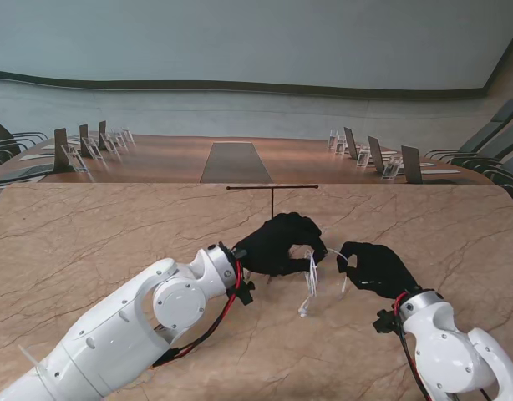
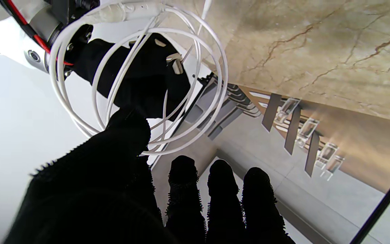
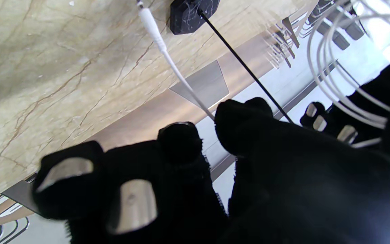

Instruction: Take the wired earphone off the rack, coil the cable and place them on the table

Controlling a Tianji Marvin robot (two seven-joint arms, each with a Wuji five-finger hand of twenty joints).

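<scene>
The white earphone cable (image 1: 310, 282) hangs in several loops between my two black-gloved hands, just above the marble table (image 1: 89, 242). My left hand (image 1: 277, 244) holds the coil, part open; in the left wrist view the loops (image 2: 224, 81) circle its thumb (image 2: 127, 128). My right hand (image 1: 375, 267) sits close on the right. It pinches the cable's tail between thumb and finger (image 3: 178, 135), and the plug end (image 3: 152, 30) trails toward the table. The thin black T-shaped rack (image 1: 271, 188) stands bare just beyond the hands. I cannot make out the earbuds.
The rack's dark base (image 3: 195, 12) and pole (image 3: 245, 67) stand close beyond my right hand's fingers. Past the table's far edge is a conference table (image 1: 236, 160) with name stands and chairs on both sides.
</scene>
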